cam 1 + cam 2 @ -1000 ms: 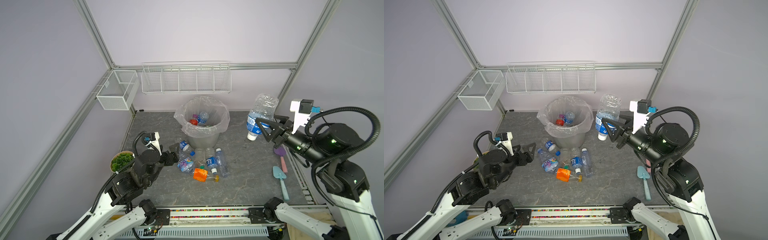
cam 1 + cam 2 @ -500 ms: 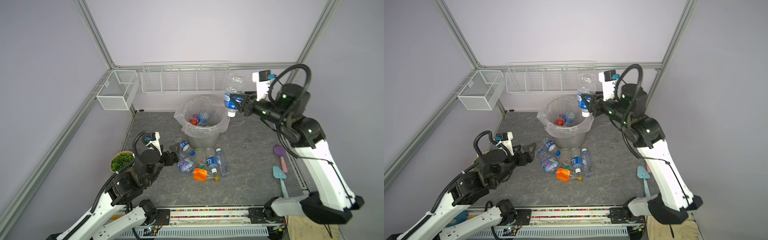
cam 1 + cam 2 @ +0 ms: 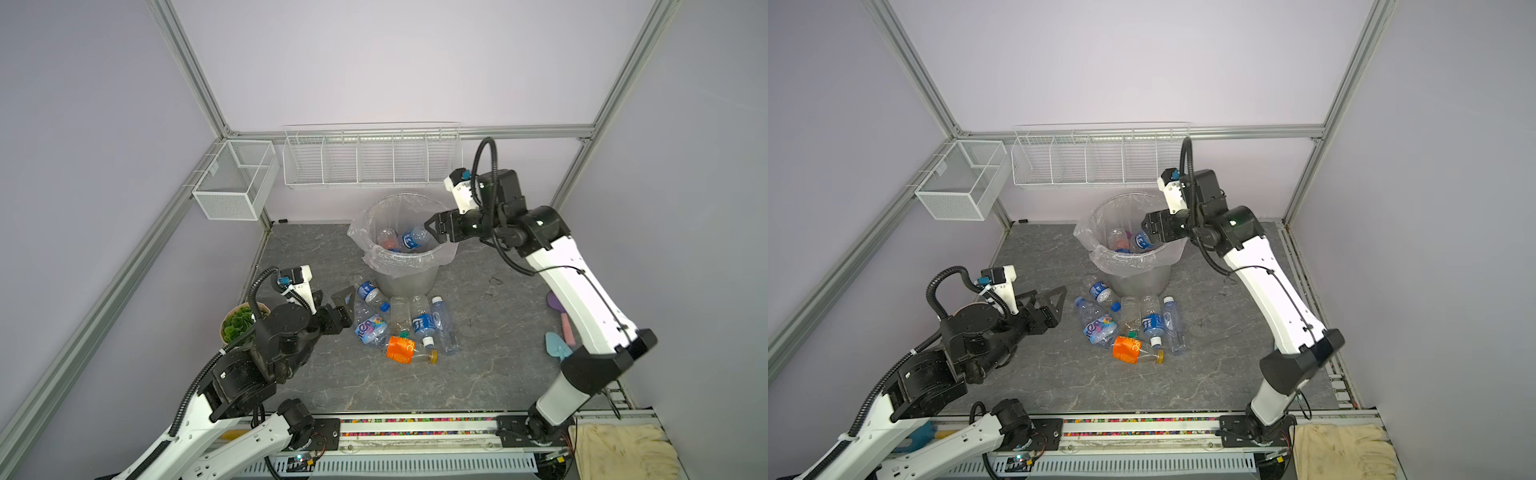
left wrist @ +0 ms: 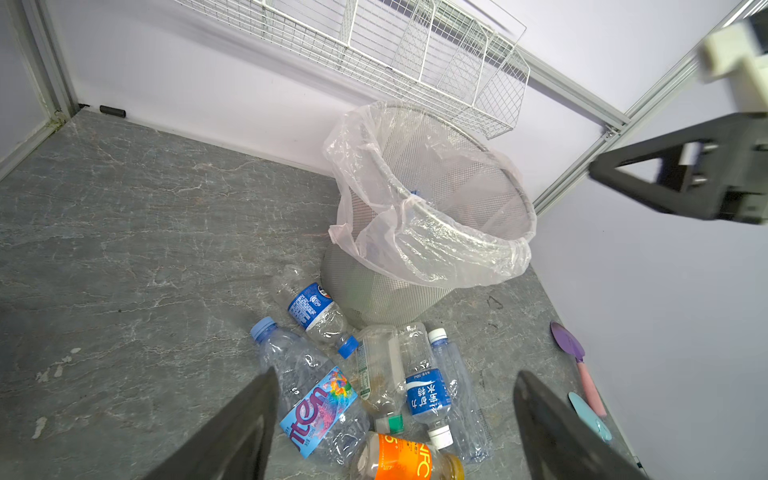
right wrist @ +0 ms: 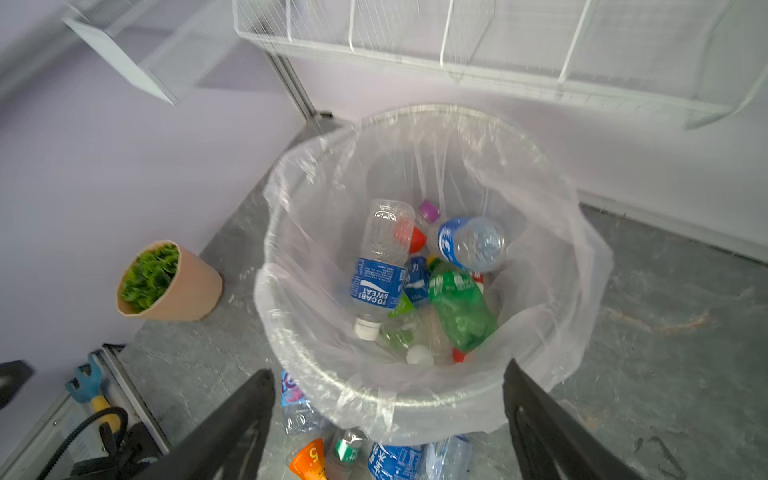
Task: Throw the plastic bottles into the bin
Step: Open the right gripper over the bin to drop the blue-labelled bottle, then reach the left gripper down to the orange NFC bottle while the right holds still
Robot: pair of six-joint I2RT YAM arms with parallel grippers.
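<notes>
The bin (image 3: 401, 274) (image 3: 1142, 278), a grey mesh bucket lined with a clear bag, stands at the back of the floor. Inside it lie several plastic bottles, among them a blue-labelled one (image 5: 380, 270) and a green one (image 5: 459, 307). My right gripper (image 3: 432, 228) (image 5: 387, 368) hangs open over the bin's right rim, with nothing between its fingers. More plastic bottles (image 3: 399, 324) (image 4: 324, 399) lie in a pile in front of the bin, one with an orange label (image 3: 401, 349). My left gripper (image 3: 348, 307) (image 4: 395, 374) is open and empty just left of that pile.
A potted green plant (image 3: 239, 322) (image 5: 166, 282) stands by the left wall behind my left arm. A purple toy shovel (image 3: 557, 303) and a blue one (image 3: 557, 345) lie at the right edge. Two white wire baskets (image 3: 370, 162) (image 3: 237, 178) hang on the walls.
My right arm swung left from the right side to above the bin with a blue-labelled bottle, then opened; the bottle is out of its jaws. The left arm has not moved.
</notes>
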